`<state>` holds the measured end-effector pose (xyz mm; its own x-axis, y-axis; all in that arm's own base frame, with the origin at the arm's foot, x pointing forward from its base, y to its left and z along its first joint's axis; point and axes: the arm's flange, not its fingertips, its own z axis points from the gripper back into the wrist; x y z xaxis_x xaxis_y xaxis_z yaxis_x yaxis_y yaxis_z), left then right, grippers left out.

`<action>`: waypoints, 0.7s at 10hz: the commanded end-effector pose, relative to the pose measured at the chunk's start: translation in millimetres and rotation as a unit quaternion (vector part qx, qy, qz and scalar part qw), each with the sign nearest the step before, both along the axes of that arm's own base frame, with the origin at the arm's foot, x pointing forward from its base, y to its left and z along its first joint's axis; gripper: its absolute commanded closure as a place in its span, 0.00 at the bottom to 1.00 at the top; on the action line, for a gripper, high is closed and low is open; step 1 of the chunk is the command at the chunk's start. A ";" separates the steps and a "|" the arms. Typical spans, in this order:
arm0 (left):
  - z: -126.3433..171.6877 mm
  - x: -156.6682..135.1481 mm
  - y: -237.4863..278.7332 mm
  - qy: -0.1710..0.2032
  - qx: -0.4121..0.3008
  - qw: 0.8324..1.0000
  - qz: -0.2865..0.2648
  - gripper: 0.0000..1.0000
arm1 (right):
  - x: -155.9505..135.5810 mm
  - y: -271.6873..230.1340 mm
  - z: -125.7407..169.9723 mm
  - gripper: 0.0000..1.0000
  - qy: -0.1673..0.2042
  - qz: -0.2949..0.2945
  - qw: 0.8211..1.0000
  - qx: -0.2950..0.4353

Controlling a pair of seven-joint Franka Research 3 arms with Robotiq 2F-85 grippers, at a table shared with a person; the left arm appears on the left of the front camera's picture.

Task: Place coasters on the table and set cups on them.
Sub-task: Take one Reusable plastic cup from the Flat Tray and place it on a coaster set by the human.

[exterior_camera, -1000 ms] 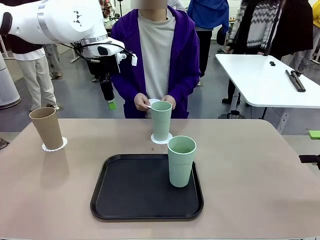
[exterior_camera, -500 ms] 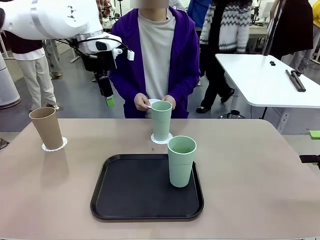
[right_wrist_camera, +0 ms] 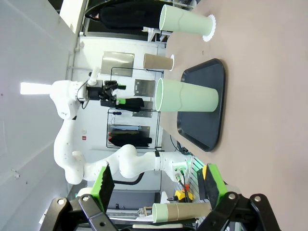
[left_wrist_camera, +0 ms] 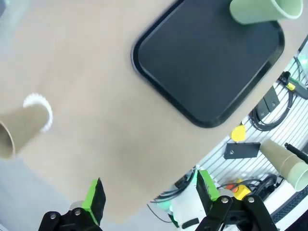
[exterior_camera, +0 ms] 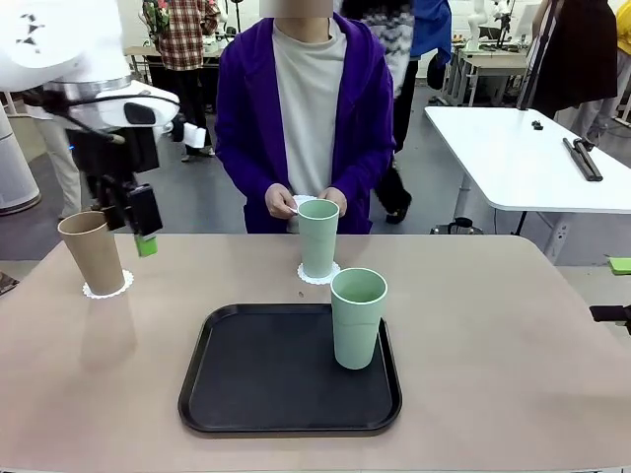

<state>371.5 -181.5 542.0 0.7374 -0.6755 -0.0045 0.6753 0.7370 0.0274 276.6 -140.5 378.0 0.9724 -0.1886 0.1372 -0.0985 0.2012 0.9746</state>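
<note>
The left gripper (exterior_camera: 145, 239) and right gripper (right_wrist_camera: 158, 182) are spread open, empty. The green cup (exterior_camera: 357, 317) at the tray's (exterior_camera: 266, 370) right edge is best gripped mid-height, lifted straight — then centred on the coaster (exterior_camera: 302, 201), once laid, now held at the table's (exterior_camera: 513, 355) far edge

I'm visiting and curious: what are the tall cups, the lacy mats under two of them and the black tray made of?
The tan cup and the two mint green cups look like matte plastic: even colour, no gloss. The coasters seem to be white paper, with scalloped lacy edges. The tray is probably plastic, dull black, with a raised rim.
</note>
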 end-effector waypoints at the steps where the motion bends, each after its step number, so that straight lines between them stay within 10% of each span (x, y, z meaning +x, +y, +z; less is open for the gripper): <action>1: -2.4 -4.1 17.3 0.001 0.011 0.998 0.064 0.00 | 0.0 -0.7 0.9 0.00 -0.002 -0.001 1.000 0.006; 7: -5.1 -2.4 26.9 0.011 0.000 0.998 0.066 0.00 | 0.0 -0.7 0.9 0.00 -0.002 -0.001 1.000 0.006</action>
